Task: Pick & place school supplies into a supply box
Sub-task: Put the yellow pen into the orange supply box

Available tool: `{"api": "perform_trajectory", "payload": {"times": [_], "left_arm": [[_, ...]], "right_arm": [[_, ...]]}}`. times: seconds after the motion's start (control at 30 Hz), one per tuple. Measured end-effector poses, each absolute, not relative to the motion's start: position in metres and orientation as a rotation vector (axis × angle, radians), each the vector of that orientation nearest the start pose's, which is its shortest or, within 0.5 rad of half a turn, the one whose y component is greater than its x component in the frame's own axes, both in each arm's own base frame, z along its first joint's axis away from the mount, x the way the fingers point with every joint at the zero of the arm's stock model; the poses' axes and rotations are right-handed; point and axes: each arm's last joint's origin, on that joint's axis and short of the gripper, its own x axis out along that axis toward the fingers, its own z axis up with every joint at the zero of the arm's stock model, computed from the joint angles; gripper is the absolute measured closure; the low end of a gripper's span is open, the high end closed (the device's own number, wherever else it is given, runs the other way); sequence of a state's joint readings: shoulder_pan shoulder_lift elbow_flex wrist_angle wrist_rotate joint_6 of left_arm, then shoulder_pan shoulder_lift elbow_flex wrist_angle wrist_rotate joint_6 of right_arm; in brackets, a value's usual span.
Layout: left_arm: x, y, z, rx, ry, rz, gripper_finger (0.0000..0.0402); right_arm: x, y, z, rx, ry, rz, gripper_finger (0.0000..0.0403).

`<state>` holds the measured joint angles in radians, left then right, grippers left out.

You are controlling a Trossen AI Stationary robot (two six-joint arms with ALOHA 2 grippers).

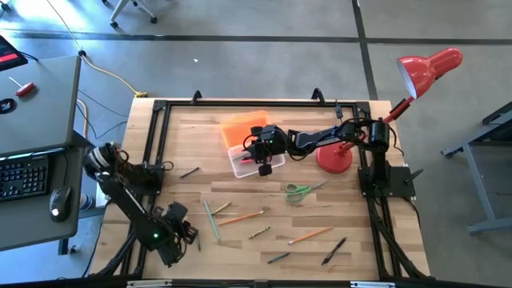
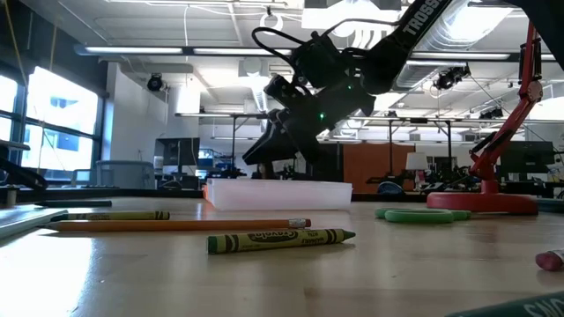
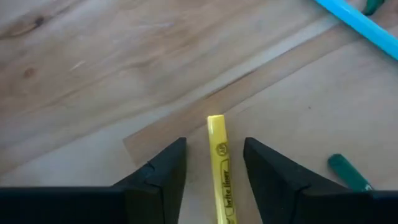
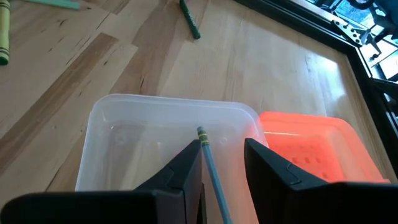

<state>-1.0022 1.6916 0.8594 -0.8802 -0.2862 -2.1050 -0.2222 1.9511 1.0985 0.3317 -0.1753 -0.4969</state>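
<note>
Right gripper (image 4: 222, 158) clamped on grey pencil (image 4: 209, 155), poised over clear supply box (image 4: 124, 124); drop-in next. Left gripper (image 3: 214, 163) jaws apart, straddling yellow crayon (image 3: 219, 155) on table; must close

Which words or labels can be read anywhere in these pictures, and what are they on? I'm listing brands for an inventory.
"Crayola": on the green crayon lying nearest in the low view.
"TROSS...": white letters on the right arm, cut off at the picture's edge.
Black print on the yellow crayon between the left gripper fingers: too blurred to read.
Print on the olive crayon farther back: too small to read.
</note>
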Motion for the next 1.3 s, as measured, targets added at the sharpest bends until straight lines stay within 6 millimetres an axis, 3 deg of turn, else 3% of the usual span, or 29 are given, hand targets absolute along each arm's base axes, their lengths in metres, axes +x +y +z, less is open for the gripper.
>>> {"api": "perform_trajectory", "payload": {"times": [0.13, 0.37, 0.43, 0.63, 0.77, 0.93, 1.3], "left_arm": [[0.142, -0.206, 0.120, -0.689, 1.072, 0.964, 0.0251], [0.146, -0.202, 0.119, -0.688, 0.956, 0.976, 0.0372], [0.145, -0.198, 0.119, -0.666, 0.934, 1.015, 0.0385], [0.145, -0.174, 0.118, -0.583, 0.747, 1.138, 0.0338], [0.145, -0.142, 0.098, -0.546, 0.713, 1.203, 0.0336], [0.149, -0.112, 0.072, -0.605, 0.465, 1.095, 0.0338], [0.159, -0.098, 0.069, -0.561, 0.453, 1.113, 0.0231]], "right_arm": [[0.399, -0.085, 0.156, -0.383, 0.509, 0.082, 0.0304], [0.399, -0.085, 0.156, -0.382, 0.508, 0.081, 0.0304], [0.399, -0.085, 0.156, -0.383, 0.507, 0.082, 0.0304], [0.399, -0.085, 0.156, -0.384, 0.504, 0.081, 0.0304], [0.399, -0.085, 0.156, -0.384, 0.504, 0.081, 0.0304], [0.399, -0.085, 0.156, -0.382, 0.508, 0.082, 0.0304], [0.398, -0.085, 0.155, -0.380, 0.520, 0.085, 0.0304]]}}
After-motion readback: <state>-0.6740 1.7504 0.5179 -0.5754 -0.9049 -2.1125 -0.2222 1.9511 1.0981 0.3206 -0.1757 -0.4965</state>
